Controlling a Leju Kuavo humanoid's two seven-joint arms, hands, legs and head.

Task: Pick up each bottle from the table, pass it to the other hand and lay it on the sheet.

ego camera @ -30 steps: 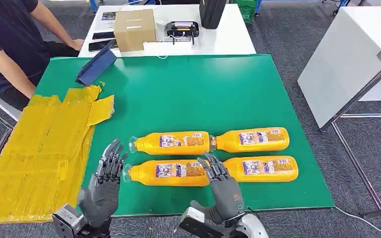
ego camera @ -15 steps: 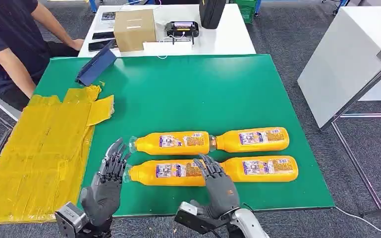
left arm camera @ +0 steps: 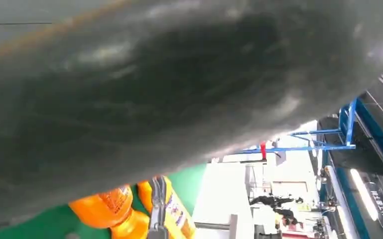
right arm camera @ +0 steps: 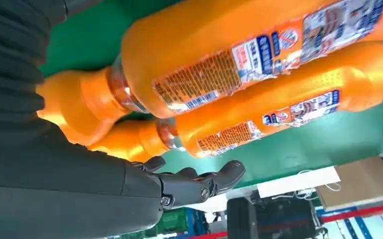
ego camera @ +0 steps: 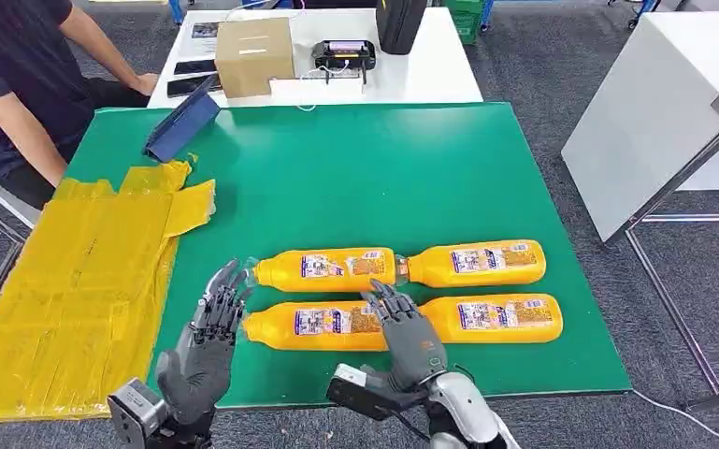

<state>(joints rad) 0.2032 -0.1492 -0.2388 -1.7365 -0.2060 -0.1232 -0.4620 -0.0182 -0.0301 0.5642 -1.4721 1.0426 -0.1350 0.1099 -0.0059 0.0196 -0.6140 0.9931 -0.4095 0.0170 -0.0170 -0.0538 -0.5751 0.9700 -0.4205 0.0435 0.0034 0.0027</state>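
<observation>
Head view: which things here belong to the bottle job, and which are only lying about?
For the job:
- four orange bottles lying on the green table
- yellow sheet
- left hand, right hand

Just lying about:
- blue folder
- cardboard box
- black device
- phones
- person seated nearby

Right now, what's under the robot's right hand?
Under the right hand lies the near-left orange bottle on the green table, next to the near-right bottle. Whether its fingers touch the bottle is unclear.
</observation>
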